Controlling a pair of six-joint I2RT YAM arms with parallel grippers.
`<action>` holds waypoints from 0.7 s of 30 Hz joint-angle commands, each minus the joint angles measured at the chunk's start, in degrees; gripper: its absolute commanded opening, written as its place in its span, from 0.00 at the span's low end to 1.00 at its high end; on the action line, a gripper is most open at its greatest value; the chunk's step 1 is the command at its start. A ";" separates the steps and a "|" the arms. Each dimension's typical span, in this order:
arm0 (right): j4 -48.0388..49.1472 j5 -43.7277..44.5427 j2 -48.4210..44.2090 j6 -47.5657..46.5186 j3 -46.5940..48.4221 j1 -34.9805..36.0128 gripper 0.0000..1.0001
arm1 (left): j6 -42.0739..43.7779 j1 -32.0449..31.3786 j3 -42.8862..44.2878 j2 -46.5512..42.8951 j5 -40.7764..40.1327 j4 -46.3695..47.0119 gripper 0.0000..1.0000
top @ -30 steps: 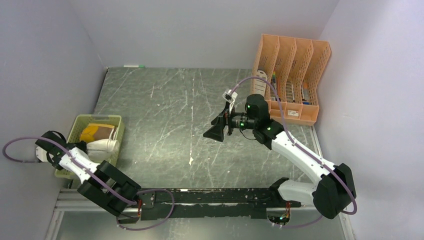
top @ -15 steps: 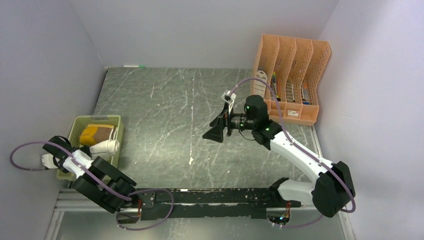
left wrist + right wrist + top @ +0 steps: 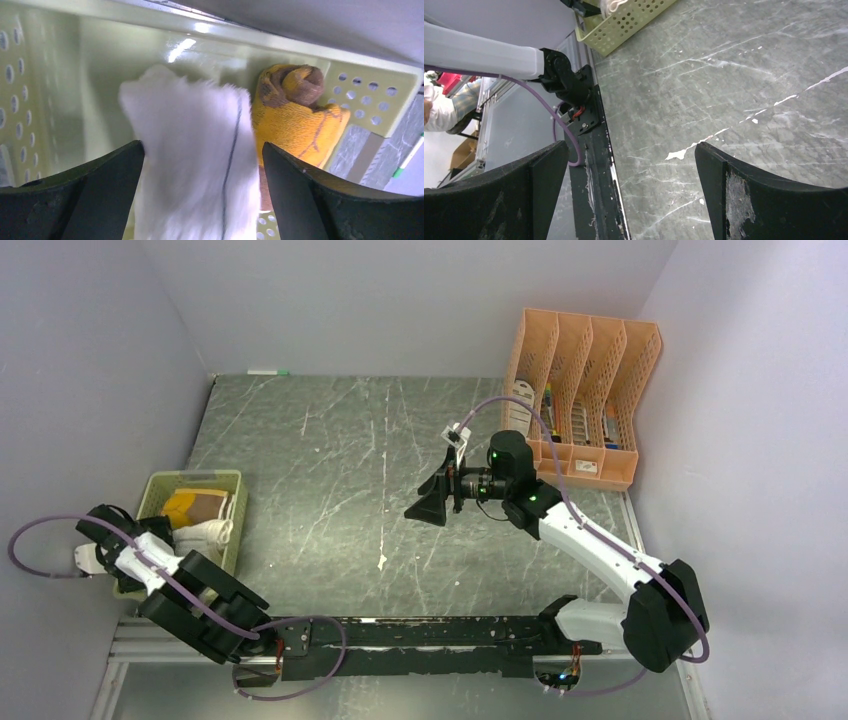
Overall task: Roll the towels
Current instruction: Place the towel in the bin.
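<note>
A rolled cream-white towel (image 3: pixel 205 533) lies in the green mesh basket (image 3: pixel 190 476) at the table's left edge. Behind it is the rolled brown towel (image 3: pixel 195 505) with mustard-yellow edging. In the left wrist view the white towel (image 3: pixel 190 150) looks blurred between the wide-apart fingers of my left gripper (image 3: pixel 201 147), which is open; the brown and yellow towel (image 3: pixel 295 120) rests against the basket's far wall (image 3: pixel 60 75). My right gripper (image 3: pixel 425 505) hovers open over the middle of the table with nothing in it (image 3: pixel 629 145).
An orange file organiser (image 3: pixel 580 390) stands at the back right. A marker (image 3: pixel 268 372) lies along the back edge of the table. A black rail (image 3: pixel 430 635) runs along the near edge between the arm bases.
My left gripper has opened and let go of the white towel roll, which has dropped lower into the basket. The right arm has barely moved.
</note>
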 commanded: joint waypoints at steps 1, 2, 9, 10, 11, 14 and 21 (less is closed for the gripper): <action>2.08 -1.26 0.26 0.48 -0.69 0.08 1.00 | 0.31 0.10 5.51 -1.75 -3.90 -3.28 0.99; 2.15 -1.27 0.18 0.53 -0.69 0.10 1.00 | 0.26 0.11 5.75 -1.78 -3.63 -3.84 0.99; 2.08 -1.19 -0.34 0.49 -1.09 0.03 1.00 | -0.98 -1.03 7.48 -5.51 -2.10 -6.63 0.99; 2.15 -1.18 -0.49 0.52 -1.20 0.11 1.00 | -1.29 -1.57 7.94 -6.09 -1.83 -7.53 0.99; 2.29 -1.18 -0.54 0.65 -1.34 0.06 1.00 | -1.59 -2.38 8.53 -6.94 -1.59 -8.16 0.99; 2.45 -1.30 -0.42 0.84 -1.35 0.07 1.00 | -2.80 -5.30 9.67 -10.05 -2.18 -10.61 0.99; 2.78 -1.27 -0.20 0.92 -1.38 0.16 1.00 | -2.85 -8.18 6.12 -17.73 -2.27 -14.85 0.99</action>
